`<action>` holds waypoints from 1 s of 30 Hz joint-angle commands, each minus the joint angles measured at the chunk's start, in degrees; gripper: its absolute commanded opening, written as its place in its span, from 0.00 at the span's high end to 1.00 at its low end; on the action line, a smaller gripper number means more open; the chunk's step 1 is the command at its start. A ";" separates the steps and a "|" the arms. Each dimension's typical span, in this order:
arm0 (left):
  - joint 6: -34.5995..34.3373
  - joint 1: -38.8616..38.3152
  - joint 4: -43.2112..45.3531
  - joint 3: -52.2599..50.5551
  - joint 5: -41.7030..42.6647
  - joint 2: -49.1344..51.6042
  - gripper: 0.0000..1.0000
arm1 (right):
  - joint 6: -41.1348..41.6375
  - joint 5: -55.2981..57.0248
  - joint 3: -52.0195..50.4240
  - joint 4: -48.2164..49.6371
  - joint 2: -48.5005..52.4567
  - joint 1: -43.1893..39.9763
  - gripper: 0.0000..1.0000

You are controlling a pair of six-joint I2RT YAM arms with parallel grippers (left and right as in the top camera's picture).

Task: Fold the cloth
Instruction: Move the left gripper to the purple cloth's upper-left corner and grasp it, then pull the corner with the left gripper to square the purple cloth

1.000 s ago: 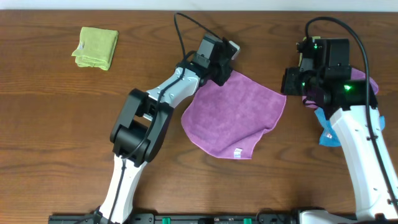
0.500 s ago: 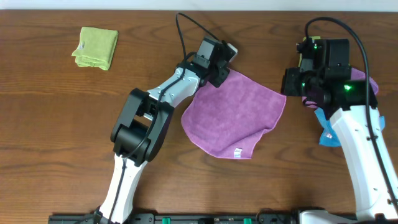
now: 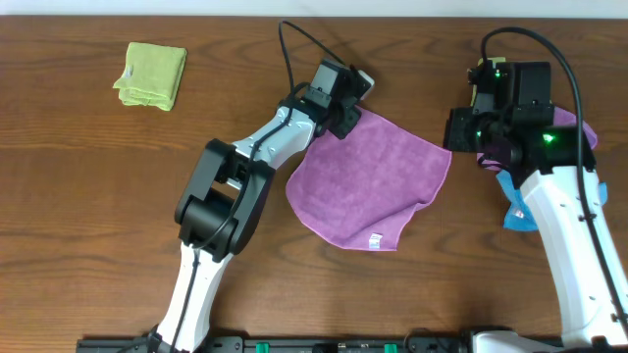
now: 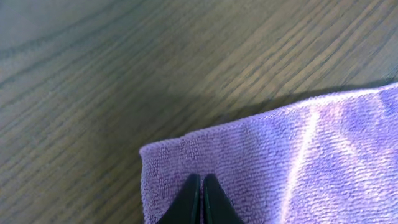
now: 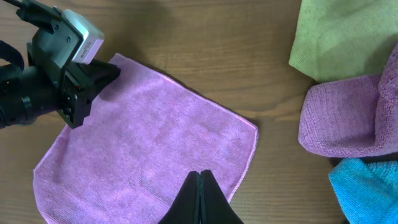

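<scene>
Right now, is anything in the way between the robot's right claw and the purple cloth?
No, nothing visible is in the way. The right gripper hangs beside the purple cloth with only air between. The other cloths lie off to one side.

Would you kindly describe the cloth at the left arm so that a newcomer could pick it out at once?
On the wooden table, look between the two arms. A purple cloth lies there, one corner at the left gripper. Unlike the folded green cloth far left and the bunched cloths by the right arm, it alone is spread flat.
</scene>
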 commanded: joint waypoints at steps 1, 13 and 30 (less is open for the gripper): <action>1.01 0.31 -0.57 -0.52 -1.16 2.16 0.94 | 0.57 -0.20 1.14 -0.44 -0.70 -0.42 0.98; 1.03 2.08 -1.01 -0.52 -14.71 2.82 0.94 | 0.57 -0.20 1.14 -0.50 -0.70 -0.42 0.99; 1.01 10.82 -6.82 -0.50 -23.91 2.82 0.94 | 0.35 0.02 1.05 -0.85 -0.68 -0.42 0.99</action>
